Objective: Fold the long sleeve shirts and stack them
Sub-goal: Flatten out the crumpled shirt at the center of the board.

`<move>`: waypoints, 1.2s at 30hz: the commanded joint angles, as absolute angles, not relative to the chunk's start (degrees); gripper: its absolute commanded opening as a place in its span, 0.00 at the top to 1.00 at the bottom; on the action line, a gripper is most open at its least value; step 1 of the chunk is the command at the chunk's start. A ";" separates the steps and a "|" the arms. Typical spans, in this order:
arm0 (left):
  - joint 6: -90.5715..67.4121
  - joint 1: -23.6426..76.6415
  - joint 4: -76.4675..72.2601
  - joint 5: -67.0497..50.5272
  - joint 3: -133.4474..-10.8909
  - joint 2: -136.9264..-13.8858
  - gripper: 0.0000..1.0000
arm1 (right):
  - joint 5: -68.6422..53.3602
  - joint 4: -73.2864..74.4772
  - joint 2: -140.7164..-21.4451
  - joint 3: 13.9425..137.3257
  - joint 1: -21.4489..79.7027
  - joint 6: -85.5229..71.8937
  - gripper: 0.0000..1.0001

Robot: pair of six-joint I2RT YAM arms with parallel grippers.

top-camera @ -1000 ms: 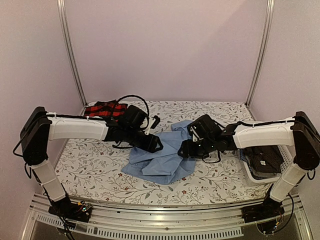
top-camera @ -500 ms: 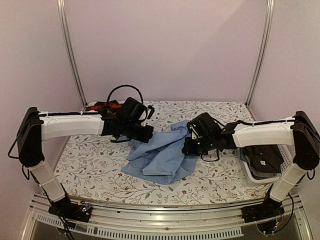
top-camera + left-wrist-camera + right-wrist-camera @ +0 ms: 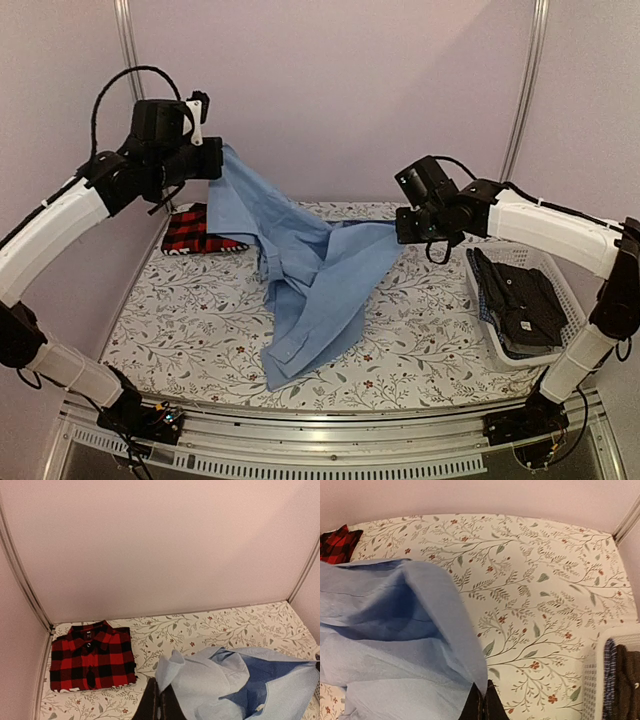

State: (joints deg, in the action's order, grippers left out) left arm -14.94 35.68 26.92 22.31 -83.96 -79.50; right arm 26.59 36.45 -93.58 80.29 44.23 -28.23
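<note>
top / shirt: light blue shirt is hanging stretched between both arms, with its long axis running from high left down to mid right. Its tail is draping onto the tabletop near front centre.
top / left gripper: riding high, well above the tabletop, jaws clamping the shirt's upper edge.
top / right gripper: sitting lower, jaws pinching the opposite edge. Neither arm is nearer; both are already on the cloth.
top / rest: red-and-black plaid shirt is lying folded at back left. Dark shirts are sitting in the white basket at right.
left wrist / jaws: looking closed, blue cloth bunching right at the tips. The plaid shirt is lying below and to the left, well apart.
right wrist / jaws: pressing together on a fold of blue cloth spreading left from the tips, basket corner showing at right.
next (judgement): lay-down is hinging on levelling the two grips so the shirt spreads flat.
</note>
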 commanded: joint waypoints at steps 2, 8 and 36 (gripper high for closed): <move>-5.17 33.68 26.39 30.65 -92.69 -75.59 1.00 | 38.82 41.76 -87.89 90.05 40.71 -18.72 1.00; -0.28 33.67 26.25 32.65 -100.91 -74.97 1.00 | 39.81 38.93 -86.18 102.47 39.63 -9.69 1.00; -13.71 13.97 35.69 1.89 -95.04 -90.58 1.00 | 9.33 32.23 -104.25 110.48 15.06 -7.04 1.00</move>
State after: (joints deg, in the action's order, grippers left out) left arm -5.78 19.42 29.39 14.98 -107.13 -81.30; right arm 20.45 28.97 -93.17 116.44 20.14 -1.23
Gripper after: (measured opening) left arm 0.004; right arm 0.003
